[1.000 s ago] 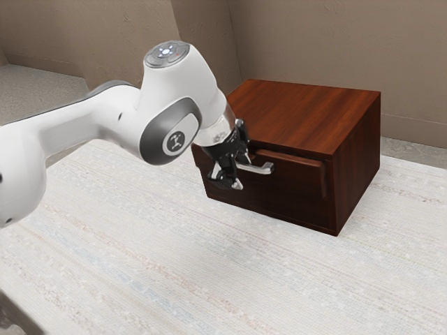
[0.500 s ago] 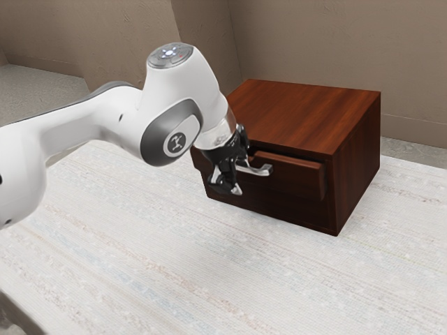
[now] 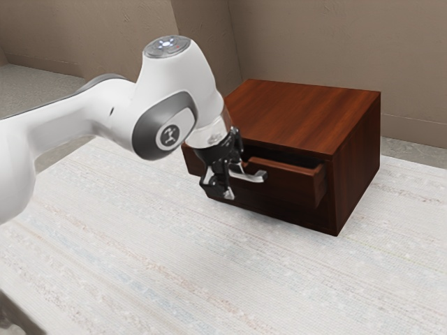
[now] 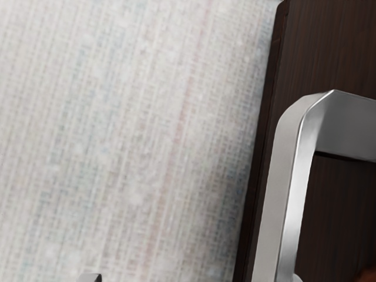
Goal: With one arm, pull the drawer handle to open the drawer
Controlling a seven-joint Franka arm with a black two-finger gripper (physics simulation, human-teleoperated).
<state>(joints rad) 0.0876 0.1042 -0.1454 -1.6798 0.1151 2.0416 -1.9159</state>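
Observation:
A dark wooden cabinet (image 3: 307, 112) stands on the table in the exterior view. Its drawer (image 3: 290, 185) is pulled out a short way toward the exterior view's left, leaving a dark gap under the top. A silver bar handle (image 3: 253, 176) sticks out of the drawer front. My black gripper (image 3: 223, 180) is at the handle's left end and open, with one finger hooked behind it. In the wrist view the handle (image 4: 294, 194) runs close under my hand, in front of the dark drawer front (image 4: 317, 59).
The cabinet rests on a pale woven tabletop (image 3: 174, 265) that stretches wide in front of the drawer and to the exterior view's left. Beige walls (image 3: 335, 42) rise behind the cabinet.
My hand has moved toward the exterior view's left with one finger hooked behind the handle, and the drawer has slid further out of the cabinet.

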